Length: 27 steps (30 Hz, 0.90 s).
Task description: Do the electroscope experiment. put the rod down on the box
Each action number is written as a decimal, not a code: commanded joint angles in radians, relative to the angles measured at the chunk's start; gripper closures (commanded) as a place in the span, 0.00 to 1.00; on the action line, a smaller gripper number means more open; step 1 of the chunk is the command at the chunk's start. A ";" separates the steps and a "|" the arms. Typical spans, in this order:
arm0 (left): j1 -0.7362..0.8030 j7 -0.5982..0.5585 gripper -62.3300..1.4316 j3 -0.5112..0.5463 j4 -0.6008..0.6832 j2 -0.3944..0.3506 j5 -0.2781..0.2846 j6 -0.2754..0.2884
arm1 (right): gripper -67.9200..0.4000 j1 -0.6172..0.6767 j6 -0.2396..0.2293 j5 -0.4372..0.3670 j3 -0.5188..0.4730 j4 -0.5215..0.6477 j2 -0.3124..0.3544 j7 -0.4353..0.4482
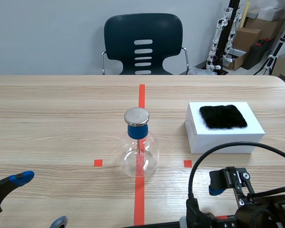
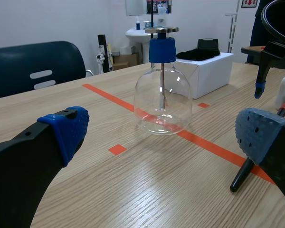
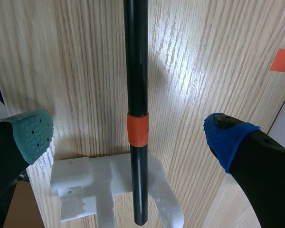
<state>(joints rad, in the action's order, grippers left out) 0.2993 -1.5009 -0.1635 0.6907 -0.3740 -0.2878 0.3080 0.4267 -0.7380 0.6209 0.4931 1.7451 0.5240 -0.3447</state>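
Black fingers of our right tool [image 3: 128,135] stand wide apart, a grey-green pad [image 3: 31,133] on one and a blue pad [image 3: 225,137] on the other, and they hold nothing. Under this tool, between the fingers and touching neither, lies the rod [image 3: 135,61]. It is black with an orange band [image 3: 137,129] round it. Part of it rests on a white stand [image 3: 80,183]. In the left wrist view we see it slope down from there until its black tip meets the wooden surface [image 1: 61,109]. All this sits at the near right of the scene.

Farther off on the right stands the white box [image 1: 223,137], well apart from the rod, with a black cloth [image 1: 223,116] lying flat on its top. The rod is not on the box.

In the middle of the surface the electroscope [image 1: 138,152] stands upright on the orange-red tape line [image 1: 141,95]. It is a clear glass flask with a blue stopper and a round metal disc on top.

At the near left our left tool [image 1: 40,199] is also spread wide, both its pads blue, with nothing between them. The electroscope is ahead of it.

Beyond the far edge we see a dark chair [image 1: 142,42].
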 commanded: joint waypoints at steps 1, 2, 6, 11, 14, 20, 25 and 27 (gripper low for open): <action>-0.003 -0.018 0.00 0.005 0.013 -0.006 0.006 0.001 | 0.00 -0.013 -0.008 0.001 -0.006 0.006 0.013 0.000; -0.003 -0.018 0.00 0.005 0.013 -0.006 0.006 0.001 | 0.00 -0.013 -0.008 0.001 -0.006 0.006 0.013 0.000; -0.003 -0.018 0.00 0.005 0.013 -0.006 0.006 0.001 | 0.00 -0.013 -0.008 0.001 -0.006 0.006 0.013 0.000; -0.003 -0.018 0.00 0.005 0.013 -0.006 0.006 0.001 | 0.00 -0.013 -0.008 0.001 -0.006 0.006 0.013 -0.001; -0.003 -0.018 0.00 0.005 0.013 -0.006 0.006 0.001 | 0.00 -0.013 -0.008 0.001 -0.006 0.006 0.014 -0.001; -0.003 -0.018 0.00 0.005 0.013 -0.006 0.006 0.001 | 0.00 0.006 -0.008 0.000 -0.016 0.027 0.029 -0.009; -0.003 -0.018 0.00 0.005 0.013 -0.006 0.006 0.001 | 0.00 0.047 -0.008 -0.005 -0.064 0.092 0.038 -0.008; -0.003 -0.018 0.00 0.005 0.013 -0.006 0.006 0.001 | 0.00 0.066 -0.008 -0.008 -0.091 0.120 0.038 -0.008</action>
<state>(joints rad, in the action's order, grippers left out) 0.2993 -1.5009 -0.1635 0.6907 -0.3740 -0.2878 0.3080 0.4923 -0.7387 0.6167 0.4168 1.8385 0.5537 -0.3489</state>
